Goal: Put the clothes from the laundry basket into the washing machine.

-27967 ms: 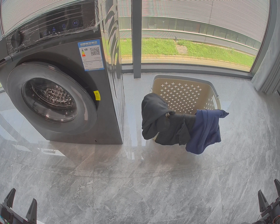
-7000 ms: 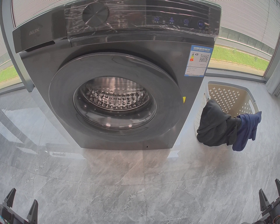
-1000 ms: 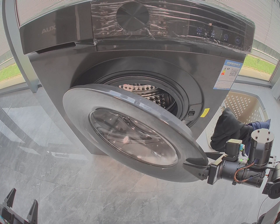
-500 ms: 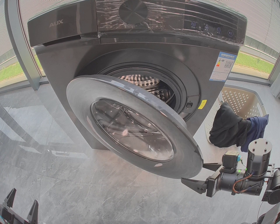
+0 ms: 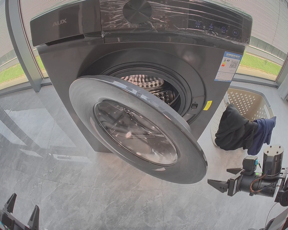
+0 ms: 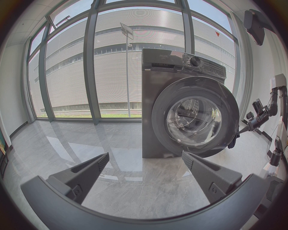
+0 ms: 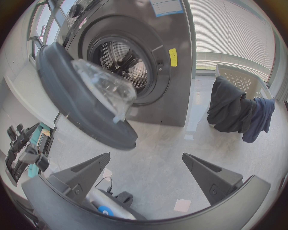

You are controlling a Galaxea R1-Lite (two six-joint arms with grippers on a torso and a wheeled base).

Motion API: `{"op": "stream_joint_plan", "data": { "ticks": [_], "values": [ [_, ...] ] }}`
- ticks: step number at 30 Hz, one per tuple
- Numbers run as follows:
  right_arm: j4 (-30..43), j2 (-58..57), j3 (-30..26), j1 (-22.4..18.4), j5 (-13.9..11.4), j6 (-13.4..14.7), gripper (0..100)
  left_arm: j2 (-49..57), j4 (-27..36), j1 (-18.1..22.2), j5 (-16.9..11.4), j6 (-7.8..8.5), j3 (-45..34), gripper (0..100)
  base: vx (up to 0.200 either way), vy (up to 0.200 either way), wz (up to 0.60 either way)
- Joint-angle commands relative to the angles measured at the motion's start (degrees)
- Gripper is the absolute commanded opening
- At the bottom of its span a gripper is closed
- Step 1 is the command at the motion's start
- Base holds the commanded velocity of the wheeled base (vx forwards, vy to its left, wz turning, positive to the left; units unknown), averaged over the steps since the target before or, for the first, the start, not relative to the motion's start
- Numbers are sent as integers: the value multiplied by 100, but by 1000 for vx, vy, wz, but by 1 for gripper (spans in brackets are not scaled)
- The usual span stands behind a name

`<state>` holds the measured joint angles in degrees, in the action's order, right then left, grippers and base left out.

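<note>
Jaws of the right gripper point(image 5: 220, 176) spread wide and empty, tips toward the lower rim of the door point(image 5: 192, 163), just beside it with a sliver of floor point(image 5: 105, 197) between. Jaws of the left gripper point(image 6: 144, 155) likewise wide, holding nothing, high above the floor and well apart from the washing machine point(image 5: 75, 60). In the head view, cut off by the bottom corner, the two fingers and part of the body inside the frame.

Door swung out, hinged at the left of the head view, outer face toward the camera, covering the lower left of the opening. Behind it, the upper right of the drum point(image 5: 144, 82), dimpled steel, the remainder hidden by the door.

Clothes not yet in the machine: dark grey garment point(image 5: 232, 128) and blue garment point(image 5: 262, 131) draped side by side, touching, over the near rim of the laundry basket point(image 5: 249, 103), on the floor just right of the machine. Near wall of the basket largely hidden under the cloth, bottom out of sight, far wall pierced with star-shaped holes.

High on the front right, a blue-edged label point(image 5: 228, 66) with coloured bars and a square code, print too small to make out. Small yellow sticker point(image 5: 207, 105) beside the latch, also illegible. Pale lettering on the drawer front at top left. Control panel point(image 5: 210, 25) and dial point(image 5: 137, 11) under wrinkled plastic film, a few blue icons blurred by it.
</note>
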<state>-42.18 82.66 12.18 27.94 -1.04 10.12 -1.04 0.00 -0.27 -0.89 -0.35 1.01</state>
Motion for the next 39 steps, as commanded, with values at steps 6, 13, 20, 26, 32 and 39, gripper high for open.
{"op": "stream_joint_plan", "data": {
  "ticks": [6, 13, 20, 26, 32, 39],
  "values": [
    [26, 1068, 1507, -307, 16, -19, 100, 95, 0, 0, 1, 0, -101, 100, -100, 0, 0],
    [-45, 1235, 1410, 370, -2, 43, 100, 95, 0, 0, 1, -9, -101, 100, -86, 0, 0],
    [-62, 962, 1305, 1029, 25, 263, 100, 95, 0, 0, 1, 0, -101, 100, 0, 0, 0],
    [-27, 1340, 1867, 607, 192, 342, 100, 95, 0, 0, 1, 0, -101, 100, 0, 0, 0],
    [-62, 1920, 2403, 563, 209, 350, 100, 95, 0, 0, 1, 0, -101, 100, 0, 0, 0],
    [-71, 2632, 3150, 748, 279, 359, 100, 95, 0, 0, 1, 0, -101, 100, 0, 0, 0]
  ]
}}
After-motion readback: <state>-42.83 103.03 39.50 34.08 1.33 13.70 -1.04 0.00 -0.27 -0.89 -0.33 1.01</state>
